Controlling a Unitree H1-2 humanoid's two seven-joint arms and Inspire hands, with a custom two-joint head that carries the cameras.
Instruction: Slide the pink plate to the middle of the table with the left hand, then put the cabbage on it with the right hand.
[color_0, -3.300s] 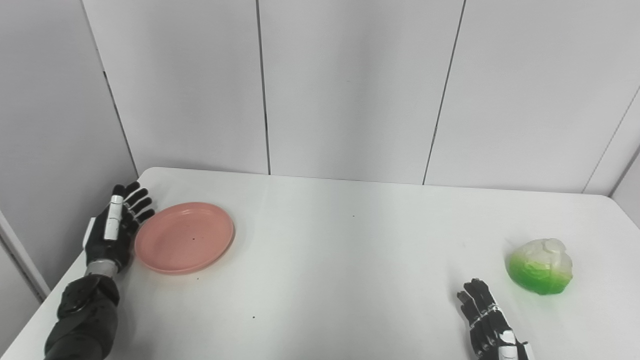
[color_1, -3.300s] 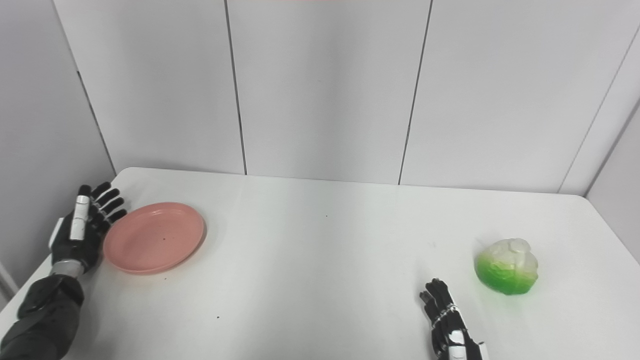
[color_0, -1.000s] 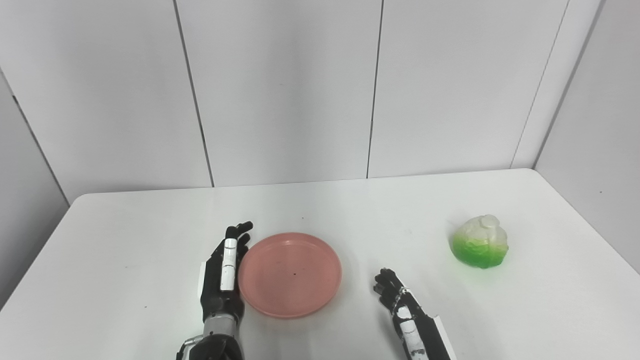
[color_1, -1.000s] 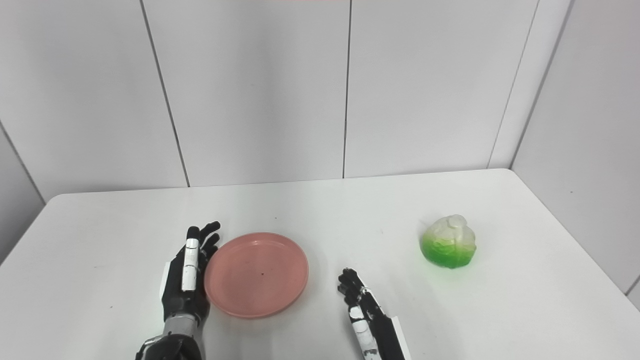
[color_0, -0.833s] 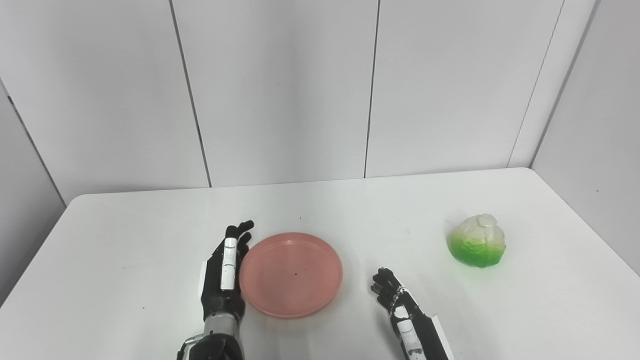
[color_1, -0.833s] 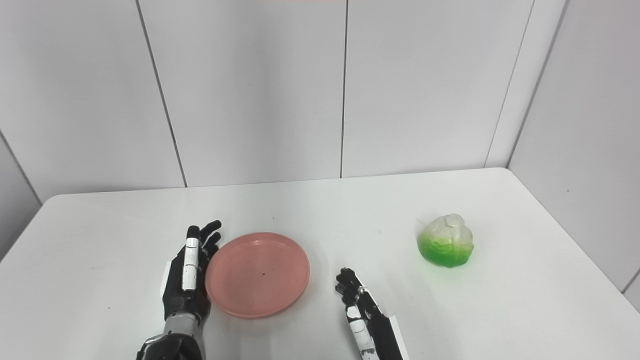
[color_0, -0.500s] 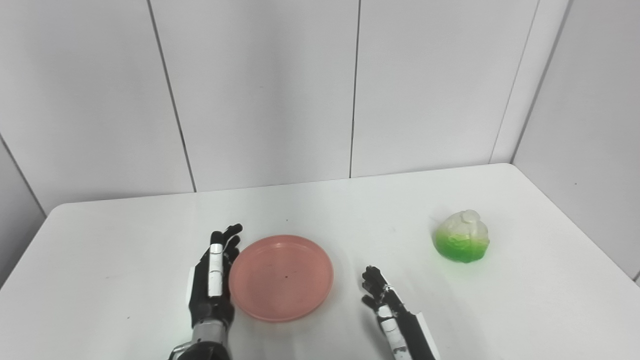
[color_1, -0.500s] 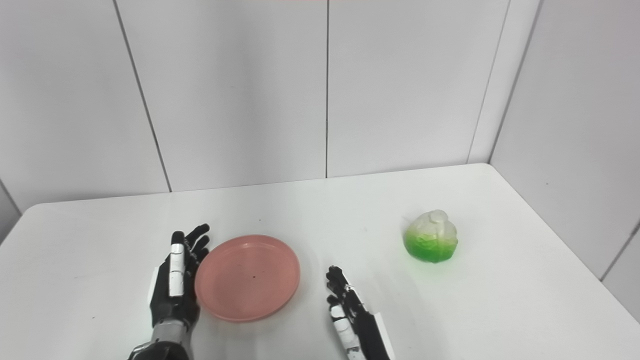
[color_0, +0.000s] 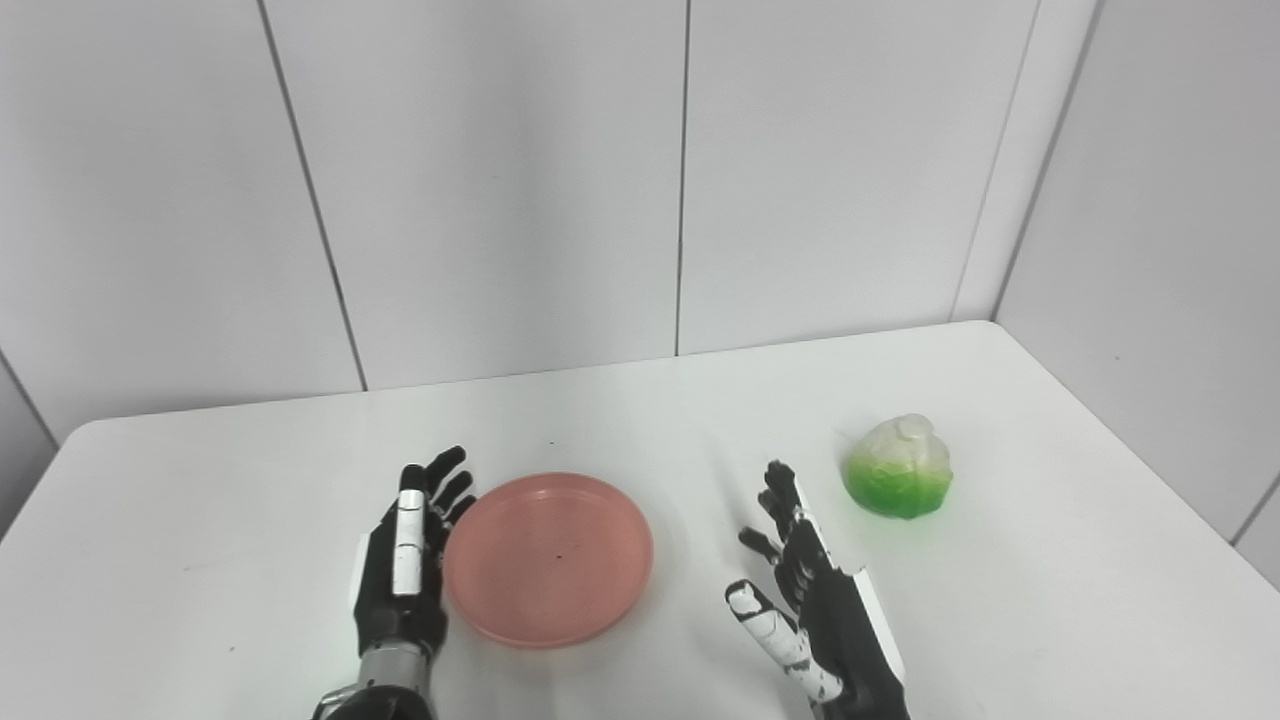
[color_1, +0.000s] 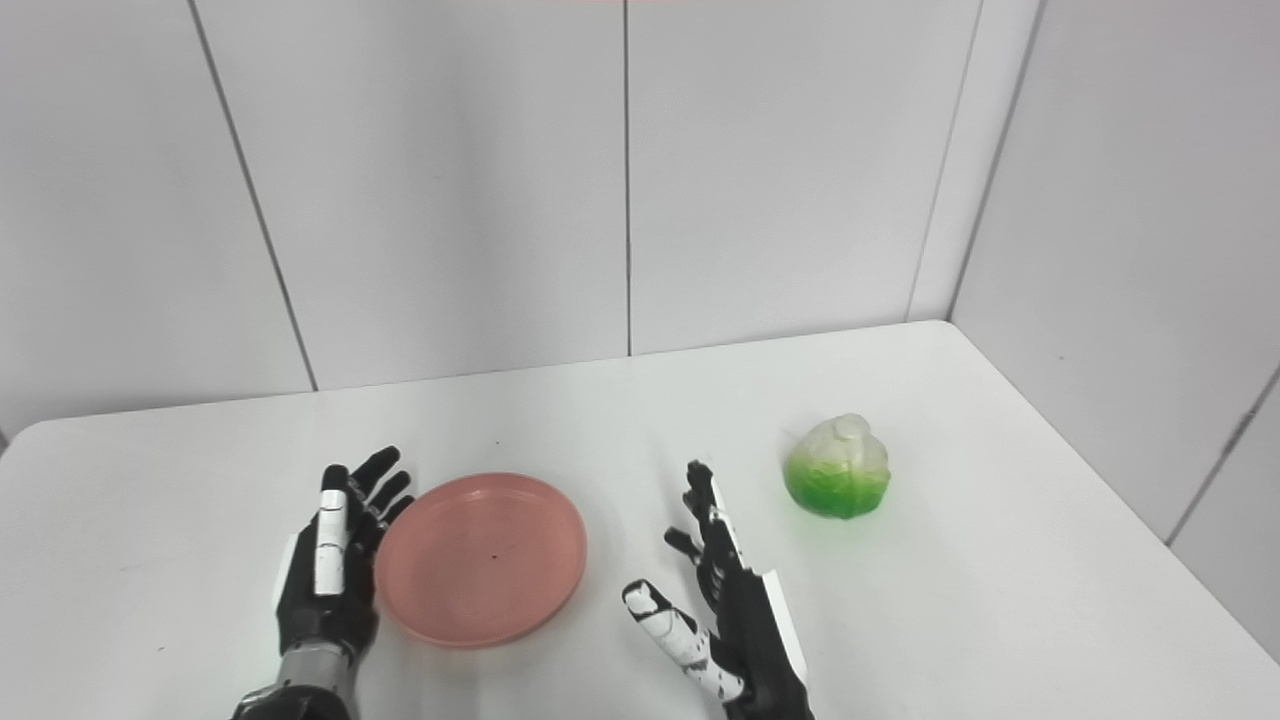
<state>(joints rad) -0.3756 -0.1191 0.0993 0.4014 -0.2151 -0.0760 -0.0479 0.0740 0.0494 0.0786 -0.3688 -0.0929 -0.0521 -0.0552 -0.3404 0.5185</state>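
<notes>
**Plate mid-table, cabbage apart on the right**

From my remote seat I see the pink plate (color_0: 548, 558) lying flat on the white table (color_0: 250, 500), roughly mid-width and toward the near edge. It's round and shallow w/ a low raised rim, a matte salmon-pink surface that looks like plastic, and a tiny dark speck near its center.

The cabbage (color_0: 898, 480) sits well to the right of the plate, on the tabletop, not touching anything. It's a lumpy rounded head: bright green at the base, fading to pale whitish, semi-translucent leaves on top. The surface looks glossy and molded, prob. a toy. A faint green tint shows on the table under it.

My left hand (color_0: 405, 560) is edge-on along the plate's left rim, fingers (color_0: 447, 480) straight and only slightly spread, holding nothing. Can't tell if it actually touches the rim or sits just beside it. The shell is black w/ a white strip along one finger.

My right hand (color_0: 805, 590) is between plate and cabbage, nearer the cabbage but clear of it. Its fingers are spread wide and point away from me, thumb out to the left, empty. Black body, white segments on the thumb and side.

The tabletop is smooth and matte w/ rounded corners; grey wall panels (color_0: 500, 180) w/ thin vertical seams are behind.
</notes>
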